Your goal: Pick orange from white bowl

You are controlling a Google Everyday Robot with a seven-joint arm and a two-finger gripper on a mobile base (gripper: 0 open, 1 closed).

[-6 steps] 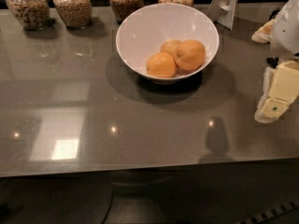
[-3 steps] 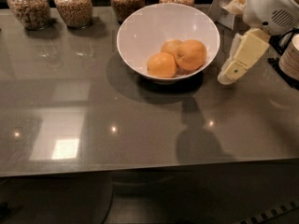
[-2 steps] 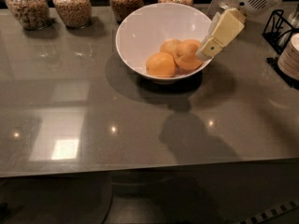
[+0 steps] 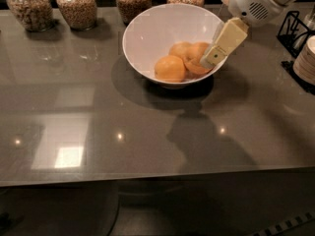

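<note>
No text can be read, even on the tool (image 4: 210, 59) over the white bowl (image 4: 147, 33).

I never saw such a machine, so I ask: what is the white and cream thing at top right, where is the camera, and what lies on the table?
It is a robot's arm; its cream end is the hand, which takes hold of things. The hand hangs over the right side of the white bowl, just at the deepest-coloured orange. Two other fruits lie beside it in the bowl. The one camera looks down on the grey table from the front. Four glass jars of dry food stand along the far edge. The orange lies in the bowl, not yet lifted; whether the hand touches it I cannot tell.
</note>
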